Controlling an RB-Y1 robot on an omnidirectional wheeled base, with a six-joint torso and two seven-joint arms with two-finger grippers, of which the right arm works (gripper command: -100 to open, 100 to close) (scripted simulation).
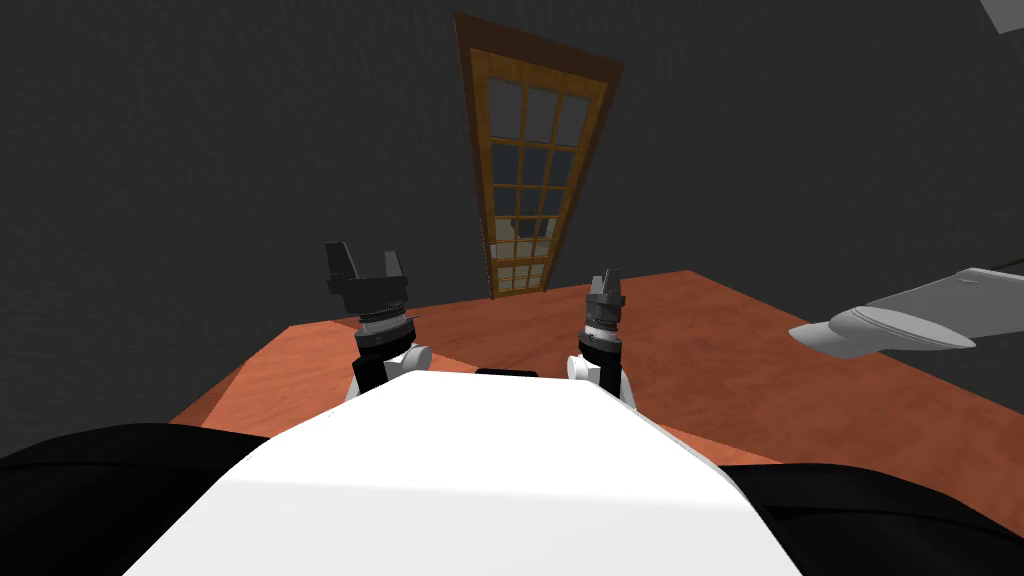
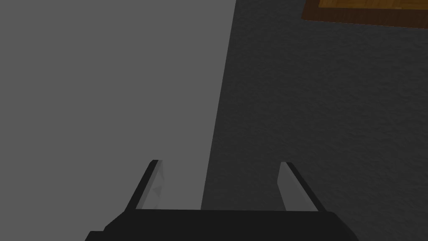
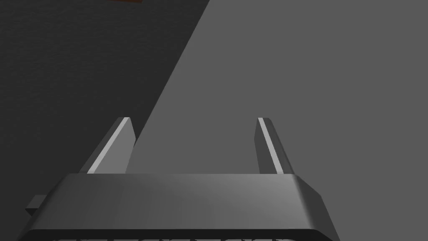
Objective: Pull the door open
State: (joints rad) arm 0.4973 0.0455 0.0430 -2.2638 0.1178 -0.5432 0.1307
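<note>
Door (image 1: 530, 170) stands across the floor (image 1: 700, 340), well beyond left gripper (image 1: 365, 257) and right gripper (image 1: 606, 280). Left wrist: fingers (image 2: 286, 184) wide, empty. Right wrist: fingers (image 3: 269, 144) wide, empty. Risk: closing now grabs air, door being out of reach

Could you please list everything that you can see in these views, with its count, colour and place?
door: one, orange-brown wood with rows of glass panes and a dark brown frame, set in the wall ahead.
wall: one, dark grey, on both sides of the door.
floor: one, reddish-brown wood, between me and the door.
light grey object: one, over the floor at the right edge; I cannot tell what it is.
light grey piece: one, in the top right corner; I cannot tell what it is.
left tool: one, dark, fingers open, raised, apart from the door.
right tool: one, dark, fingers open, raised, apart from the door.
</note>
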